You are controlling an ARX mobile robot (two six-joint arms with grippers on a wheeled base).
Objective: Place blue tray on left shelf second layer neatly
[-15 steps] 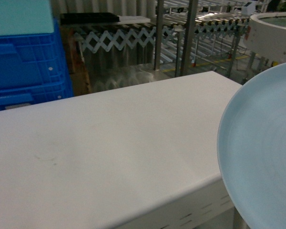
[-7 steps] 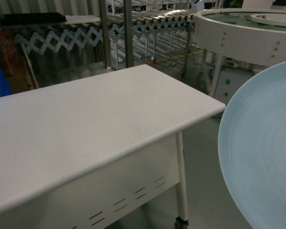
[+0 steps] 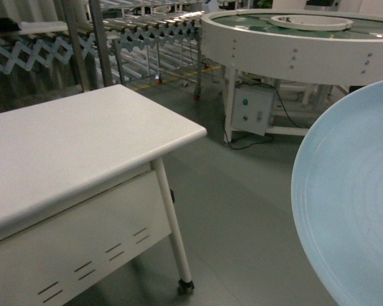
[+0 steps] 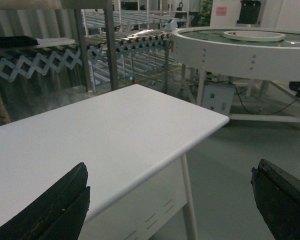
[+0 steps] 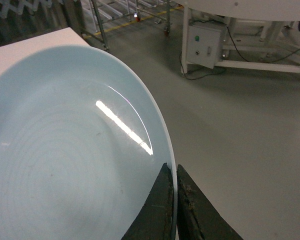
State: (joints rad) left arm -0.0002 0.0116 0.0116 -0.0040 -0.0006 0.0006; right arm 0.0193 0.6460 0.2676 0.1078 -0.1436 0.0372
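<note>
I hold the blue tray (image 5: 65,150) rim-clamped in the right gripper (image 5: 175,200), disc extending toward 10 o'clock; left gripper (image 4: 170,200) spread empty; no shelf tier in view.

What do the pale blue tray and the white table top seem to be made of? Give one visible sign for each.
Blue tray: probably glazed ceramic or melamine; its glossy surface carries a sharp light streak and faint concentric rings. White table top: likely laminate or coated board; it looks smooth and matte with a rounded edge. Neither is certain.

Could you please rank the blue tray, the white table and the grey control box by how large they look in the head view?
1. white table
2. blue tray, enlarged by nearness and cropped
3. grey control box
</note>
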